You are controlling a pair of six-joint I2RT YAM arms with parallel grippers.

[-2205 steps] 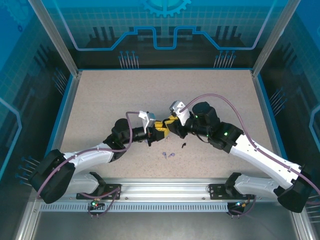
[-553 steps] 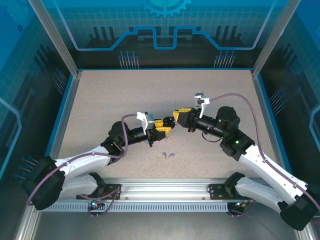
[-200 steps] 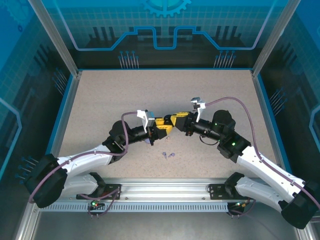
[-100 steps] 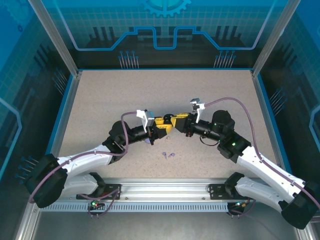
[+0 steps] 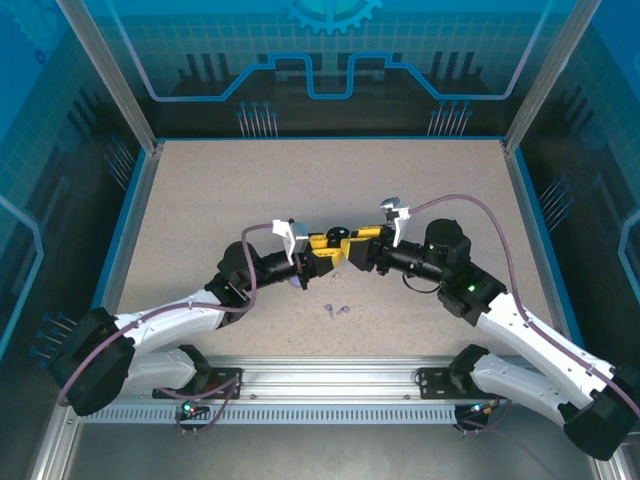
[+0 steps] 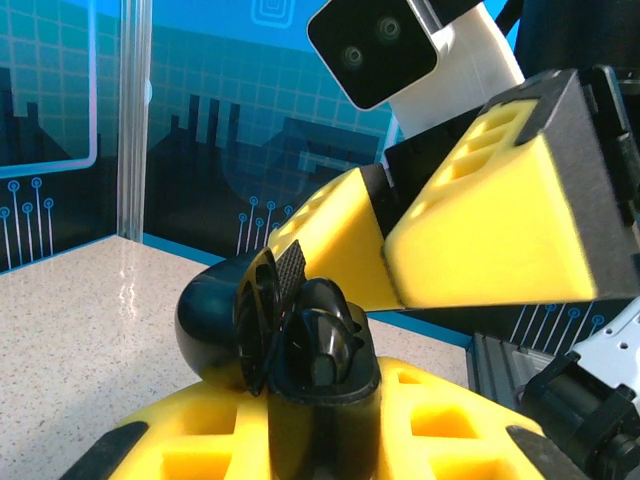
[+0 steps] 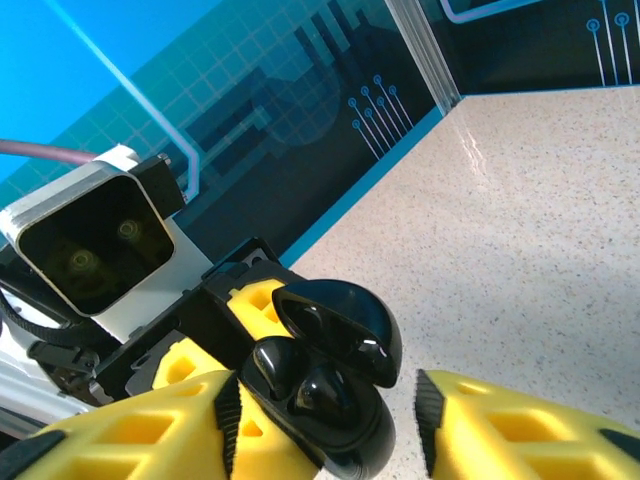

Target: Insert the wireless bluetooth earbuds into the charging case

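Charging case (image 6: pixel 310 345) bottom hidden between left fingers (image 6: pixel 190 440); purple earbuds (image 5: pixel 337 310) indistinct

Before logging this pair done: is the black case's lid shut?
No, in the right wrist view the lid stands hinged up above the case, leaving its inside exposed.

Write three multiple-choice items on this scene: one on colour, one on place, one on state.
1. Loose earbuds on the table are: A) white B) purple C) green
2. The black case is: A) in the left claw B) flat on the table C) on the front rail
3. Its lid is: A) shut B) missing C) open
Answers: B, two purple ones lie there; A, the claw grips it from below; C, lid tilted back, black earbuds inside.
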